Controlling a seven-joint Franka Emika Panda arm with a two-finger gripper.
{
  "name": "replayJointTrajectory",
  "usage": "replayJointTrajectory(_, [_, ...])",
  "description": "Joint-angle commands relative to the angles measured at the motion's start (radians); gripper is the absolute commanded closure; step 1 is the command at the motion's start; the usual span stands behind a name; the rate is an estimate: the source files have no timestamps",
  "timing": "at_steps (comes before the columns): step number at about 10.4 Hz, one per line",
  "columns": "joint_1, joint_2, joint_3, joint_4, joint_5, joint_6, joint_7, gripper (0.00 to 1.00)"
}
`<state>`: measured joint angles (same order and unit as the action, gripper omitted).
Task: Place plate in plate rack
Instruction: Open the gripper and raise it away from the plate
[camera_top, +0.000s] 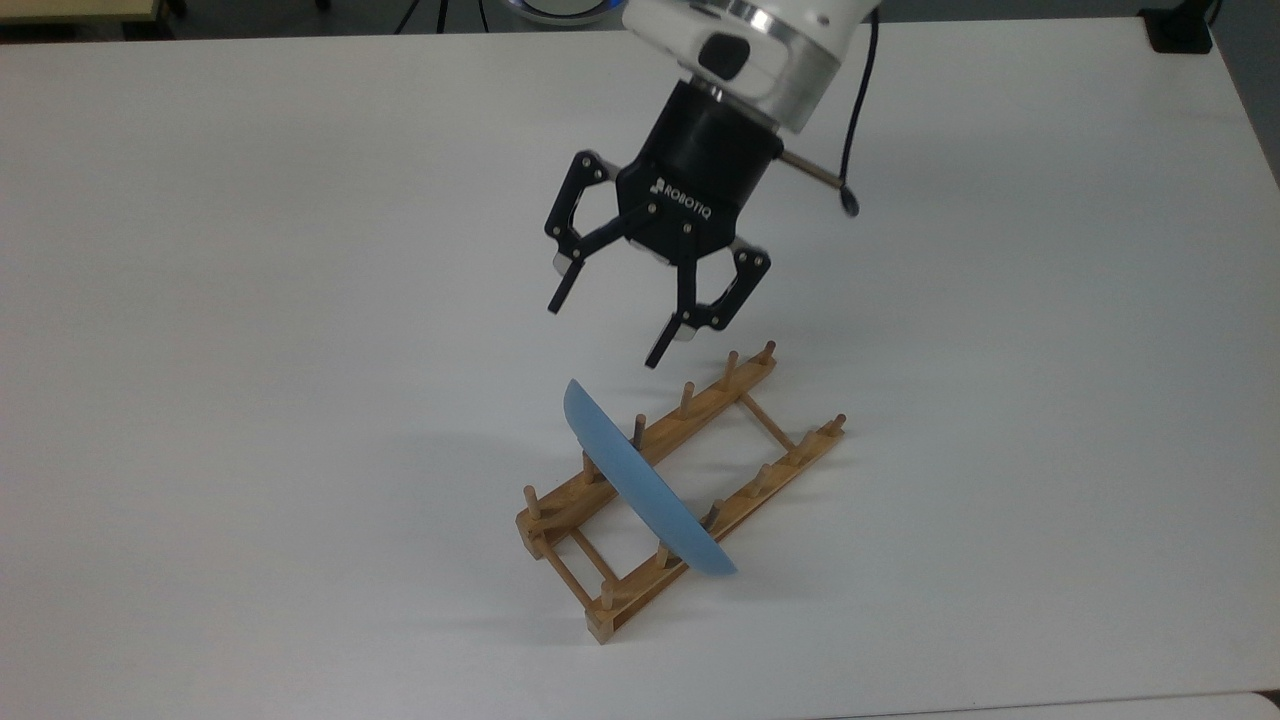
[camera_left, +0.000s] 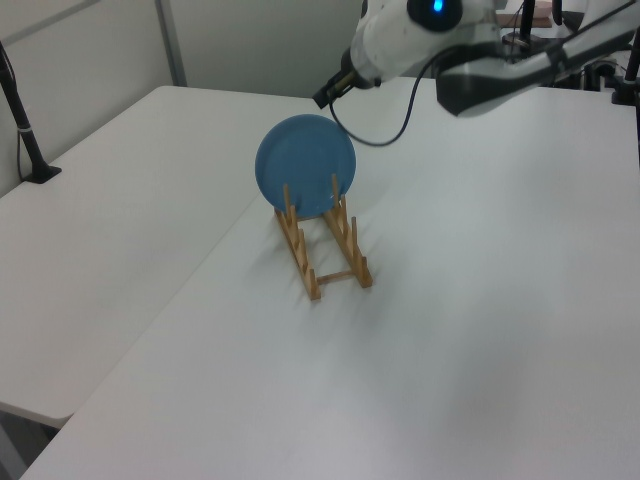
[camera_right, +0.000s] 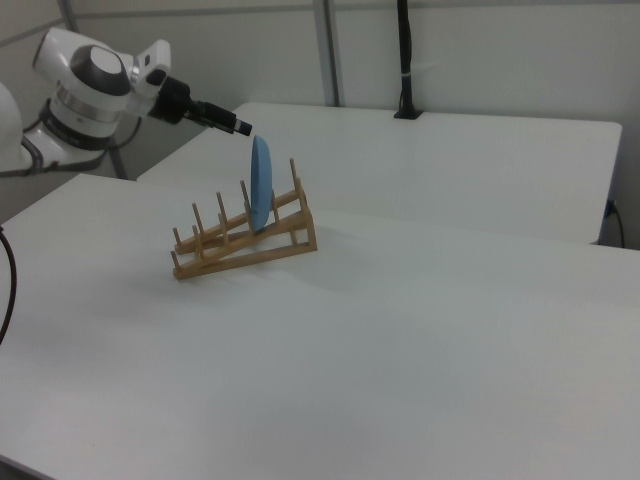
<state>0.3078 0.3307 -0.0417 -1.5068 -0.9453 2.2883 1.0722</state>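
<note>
Top view: one plate (camera_top: 640, 485) upright in one plate rack (camera_top: 680, 490), one tool (camera_top: 608, 328) spread wide above.

— What do we lose sight of below the gripper (camera_top: 607, 328)?

— The plate (camera_top: 642, 487) covers part of the plate rack (camera_top: 700, 478): in the top view the stretches of both rails beneath it are hidden, and one peg behind it shows just its tip. In the left view the plate (camera_left: 305, 166) hides the rack's (camera_left: 325, 245) far end.

— And above the claw?

— The top view's upper edge cuts off the arm, so we see no more than the white wrist. The left view's top edge trims it too.

— What about the right view?

— There the gripper (camera_right: 238, 126) is a small dark tip just beside the plate's (camera_right: 261, 184) upper rim; we cannot tell there whether the two touch.
</note>
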Motion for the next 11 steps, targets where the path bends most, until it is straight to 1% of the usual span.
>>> replayJointTrajectory(1, [-0.001, -0.082, -0.004, -0.033, 0.376, -0.113, -0.288, 0.2])
replayJointTrajectory(2, [-0.03, -0.102, -0.006, -0.03, 0.549, -0.201, -0.466, 0.2])
replayJointTrajectory(3, [-0.059, -0.12, -0.009, -0.03, 0.688, -0.295, -0.629, 0.18])
replayJointTrajectory(4, [-0.088, -0.139, -0.012, -0.03, 0.768, -0.382, -0.741, 0.14])
replayJointTrajectory(6, [-0.154, -0.188, -0.012, -0.043, 0.856, -0.518, -0.861, 0.0])
replayJointTrajectory(7, [-0.177, -0.211, -0.012, -0.062, 0.87, -0.561, -0.914, 0.0])
replayJointTrajectory(8, [-0.193, -0.237, -0.013, -0.105, 0.873, -0.569, -0.955, 0.0])
replayJointTrajectory(9, [-0.203, -0.266, -0.015, -0.134, 0.884, -0.576, -0.96, 0.0])
replayJointTrajectory(10, [-0.213, -0.289, -0.017, -0.142, 0.923, -0.599, -0.962, 0.0])
replayJointTrajectory(11, [-0.229, -0.297, -0.02, -0.141, 0.939, -0.625, -0.963, 0.0])
